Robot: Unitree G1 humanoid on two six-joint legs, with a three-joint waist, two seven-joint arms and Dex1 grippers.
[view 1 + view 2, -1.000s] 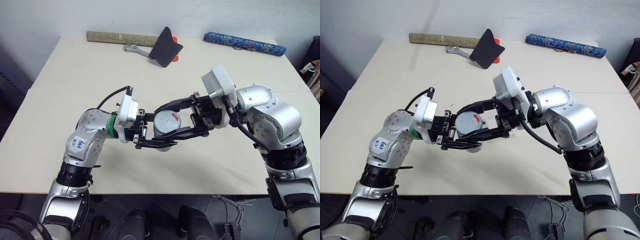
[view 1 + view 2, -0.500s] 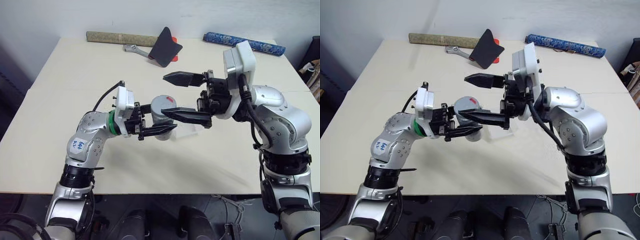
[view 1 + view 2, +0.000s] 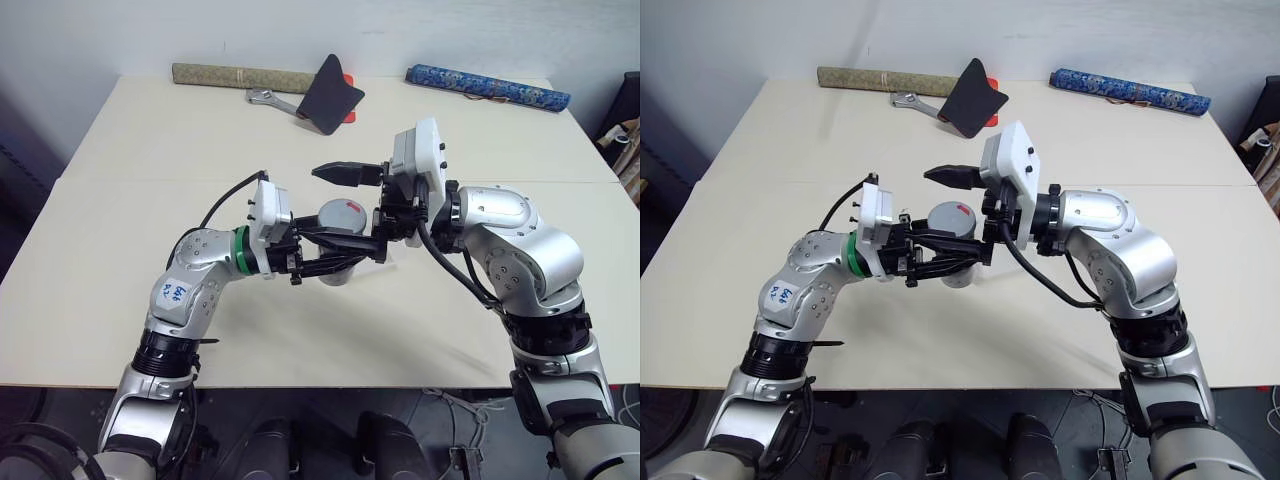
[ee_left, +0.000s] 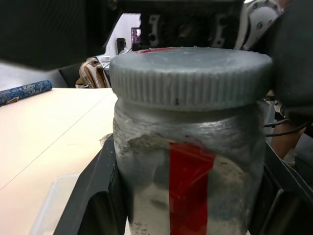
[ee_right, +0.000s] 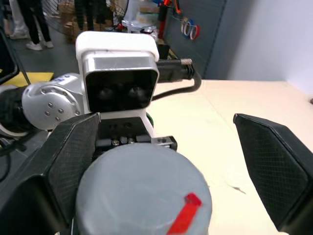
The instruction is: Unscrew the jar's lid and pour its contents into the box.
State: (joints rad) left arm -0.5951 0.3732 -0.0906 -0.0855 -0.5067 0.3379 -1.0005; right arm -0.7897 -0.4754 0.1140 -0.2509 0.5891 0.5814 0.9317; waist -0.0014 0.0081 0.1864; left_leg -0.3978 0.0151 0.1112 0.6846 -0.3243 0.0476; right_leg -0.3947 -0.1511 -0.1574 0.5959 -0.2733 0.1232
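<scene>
Mid-frame above the table [image 3: 130,180]: jar [image 3: 338,262] upright, pinched at its body by left gripper [image 3: 330,262], lid [image 3: 341,215] on, red mark up. Right gripper [image 3: 345,205] spread wide, one finger either side of lid, apart from it. Box [image 4: 54,205] partly seen, low beside jar.

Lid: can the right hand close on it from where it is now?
Probably yes. The right hand stands open with its fingers either side of the lid, nothing between them. The left hand grips the jar lower down, below the cap.
</scene>
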